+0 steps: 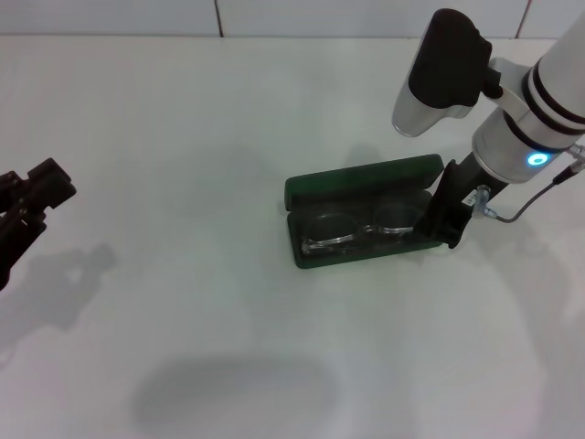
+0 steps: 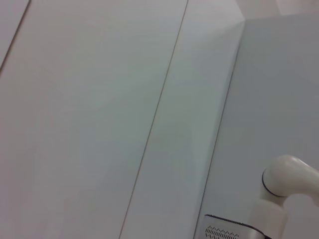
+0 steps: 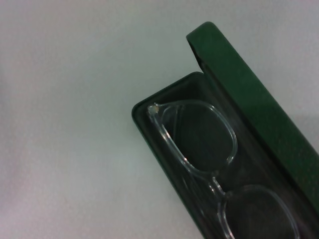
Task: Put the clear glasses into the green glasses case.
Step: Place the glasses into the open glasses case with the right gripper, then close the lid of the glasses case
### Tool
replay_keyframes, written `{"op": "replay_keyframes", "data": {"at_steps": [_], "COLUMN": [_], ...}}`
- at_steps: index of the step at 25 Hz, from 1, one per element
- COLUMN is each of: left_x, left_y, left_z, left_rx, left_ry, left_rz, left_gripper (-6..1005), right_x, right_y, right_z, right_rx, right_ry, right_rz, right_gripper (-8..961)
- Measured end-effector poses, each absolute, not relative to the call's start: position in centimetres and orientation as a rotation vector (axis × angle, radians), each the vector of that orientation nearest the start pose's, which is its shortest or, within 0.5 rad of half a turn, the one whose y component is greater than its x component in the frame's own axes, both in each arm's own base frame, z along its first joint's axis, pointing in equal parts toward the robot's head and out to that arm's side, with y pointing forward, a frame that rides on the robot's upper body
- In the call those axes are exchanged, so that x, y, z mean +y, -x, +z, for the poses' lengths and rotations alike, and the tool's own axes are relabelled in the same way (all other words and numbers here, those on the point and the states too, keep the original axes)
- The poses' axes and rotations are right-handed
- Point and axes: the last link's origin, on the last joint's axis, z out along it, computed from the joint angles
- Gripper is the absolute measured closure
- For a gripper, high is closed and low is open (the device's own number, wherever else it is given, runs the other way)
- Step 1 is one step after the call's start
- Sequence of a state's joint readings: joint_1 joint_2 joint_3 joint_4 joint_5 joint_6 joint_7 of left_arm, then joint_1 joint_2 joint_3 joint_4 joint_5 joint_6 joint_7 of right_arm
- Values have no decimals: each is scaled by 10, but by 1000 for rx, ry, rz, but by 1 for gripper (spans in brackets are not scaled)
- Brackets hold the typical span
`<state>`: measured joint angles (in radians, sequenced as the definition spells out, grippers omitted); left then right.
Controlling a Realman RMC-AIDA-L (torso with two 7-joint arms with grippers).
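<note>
Since the clear glasses (image 1: 356, 230) already lie inside the open green glasses case (image 1: 366, 216) mid-counter, light, slippery, fragile: grip the frame bridge. Right gripper (image 1: 445, 219) at case's right end, finger state unclear; left gripper (image 1: 27, 208) parked far left.

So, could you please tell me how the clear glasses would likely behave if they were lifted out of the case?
The clear glasses look like thin plastic, so probably light and slightly flexible. Their smooth frame may slip in the jaws. Lying inside the green glasses case, they could catch its wall.
</note>
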<state>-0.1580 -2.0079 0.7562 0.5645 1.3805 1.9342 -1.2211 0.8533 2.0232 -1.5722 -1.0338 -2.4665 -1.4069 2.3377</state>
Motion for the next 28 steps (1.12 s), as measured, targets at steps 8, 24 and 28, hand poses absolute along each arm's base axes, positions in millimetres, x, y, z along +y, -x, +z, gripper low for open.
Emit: {"op": "replay_keyframes", "data": {"at_steps": [8, 24, 28], "left_x": [219, 217, 217], "left_y": [305, 307, 306], "left_z": [69, 69, 68], "left_rx": [-551, -558, -558], "left_ry": [2291, 2286, 2287], "left_rz": [-1372, -1371, -1373], "left_gripper": [879, 878, 877], "right_x": [385, 384, 378], "right_y": [-149, -147, -141], "right_z": [-47, -48, -42], "right_rx": [437, 414, 397], "right_ry": [2823, 2821, 2831], "right_rz": [-656, -648, -615], "right_gripper": [948, 949, 949]}}
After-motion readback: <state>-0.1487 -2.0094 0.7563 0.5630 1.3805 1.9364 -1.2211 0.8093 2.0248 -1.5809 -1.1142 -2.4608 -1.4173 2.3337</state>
